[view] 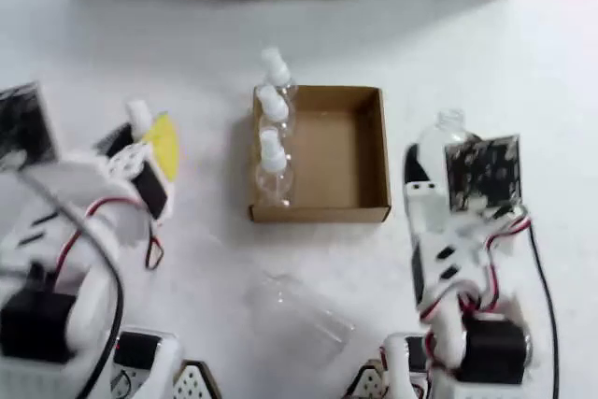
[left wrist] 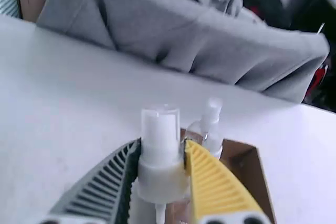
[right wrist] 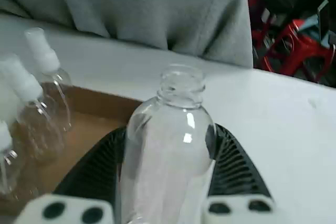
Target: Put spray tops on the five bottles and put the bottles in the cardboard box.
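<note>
Spray top [left wrist: 159, 124] is clamped upright, dip tube down, between your left gripper's [left wrist: 160, 156] jaws, off the cardboard box's [view: 364, 207] left side, ready for fitting. Your right gripper [right wrist: 169, 150] is closed round the body of an uncapped bottle [right wrist: 173, 108], just off the box's right wall, neck up and exposed to receive it. Three capped bottles [view: 273, 151] sit inside against the box's left wall, which leaves room for two more.

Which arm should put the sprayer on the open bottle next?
Probably the left: the left fingers grip a spray top, while the right fingers hold the open bottle upright beside the cardboard box.
</note>
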